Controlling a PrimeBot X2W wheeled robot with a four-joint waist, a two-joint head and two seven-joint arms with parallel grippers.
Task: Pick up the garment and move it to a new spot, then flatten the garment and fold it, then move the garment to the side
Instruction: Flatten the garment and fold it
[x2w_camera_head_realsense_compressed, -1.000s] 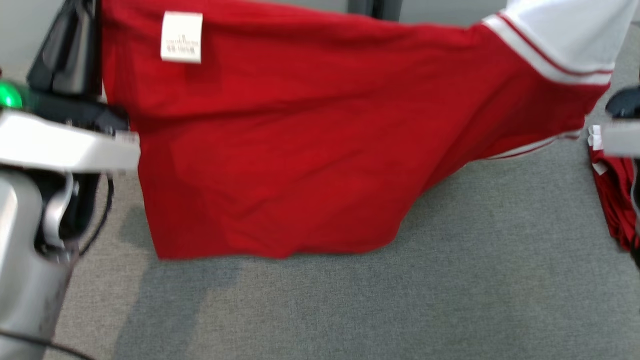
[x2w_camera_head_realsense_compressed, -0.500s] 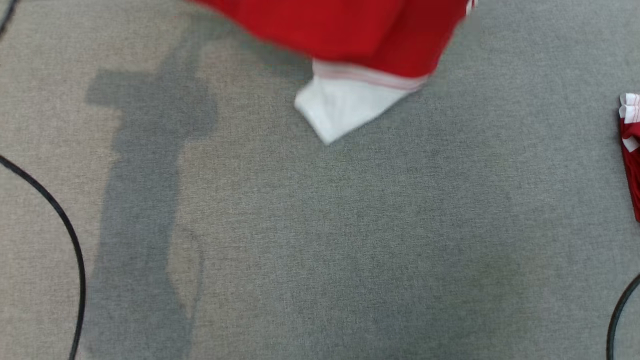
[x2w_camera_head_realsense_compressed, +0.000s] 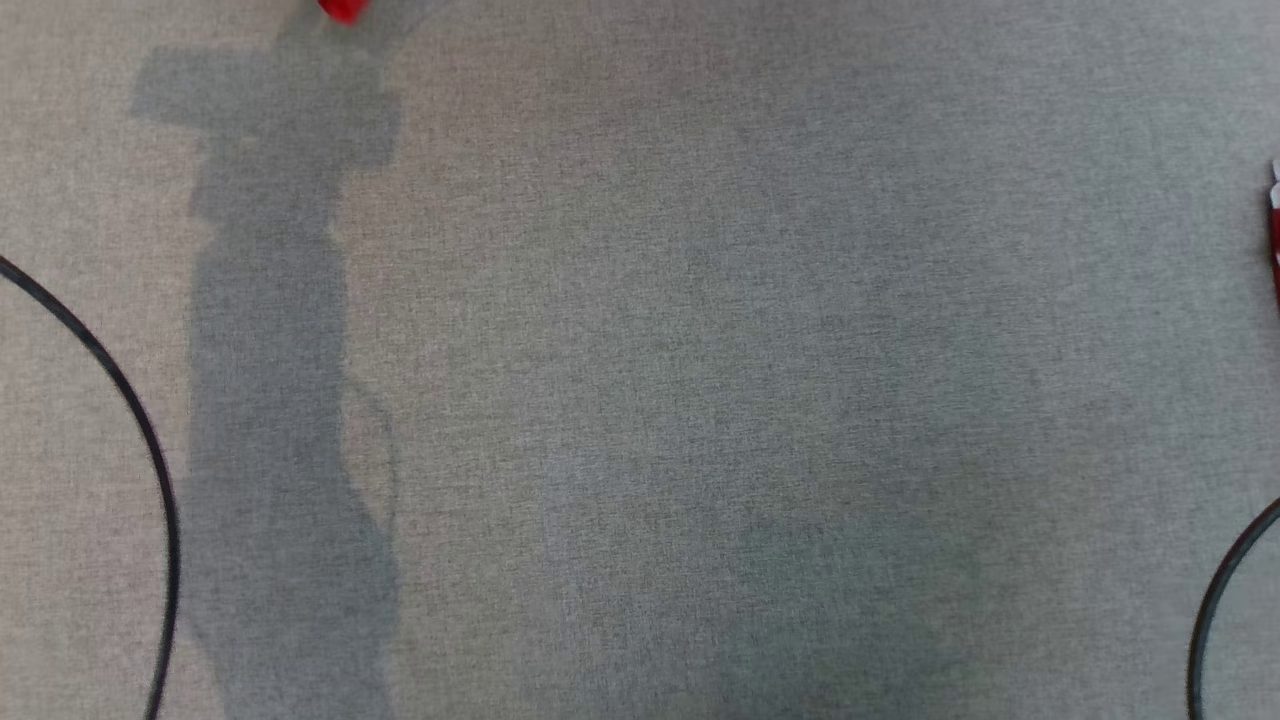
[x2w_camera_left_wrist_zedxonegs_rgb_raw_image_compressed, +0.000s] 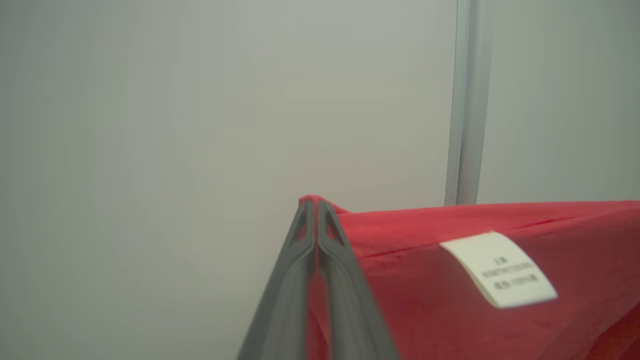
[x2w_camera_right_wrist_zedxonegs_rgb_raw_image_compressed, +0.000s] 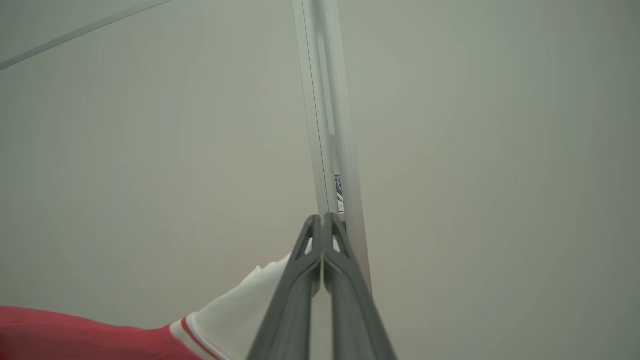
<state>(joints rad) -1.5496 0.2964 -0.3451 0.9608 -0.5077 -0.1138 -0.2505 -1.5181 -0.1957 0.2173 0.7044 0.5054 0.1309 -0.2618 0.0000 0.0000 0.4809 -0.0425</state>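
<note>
Between the left hand (x2w_camera_left_wrist_zedxonegs_rgb_raw_image_compressed: 316, 205) and right hand (x2w_camera_right_wrist_zedxonegs_rgb_raw_image_compressed: 323, 220), the garment (x2w_camera_left_wrist_zedxonegs_rgb_raw_image_compressed: 425, 280) hangs pinched.

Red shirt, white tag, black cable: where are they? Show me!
red shirt (x2w_camera_left_wrist_zedxonegs_rgb_raw_image_compressed: 425, 300), left wrist view, on its plain red cloth.
white tag (x2w_camera_left_wrist_zedxonegs_rgb_raw_image_compressed: 500, 270), left wrist view, on the tag's middle.
black cable (x2w_camera_head_realsense_compressed: 150, 450), head view, on its curve at the left.

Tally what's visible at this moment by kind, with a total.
Red cloth items: 2 (held garment; red cloth at the head view's right edge)
Black cables: 2 (left cable; right cable)
Claws: 2 (left claw; right claw), both shut on the held garment
Total: 6
</note>
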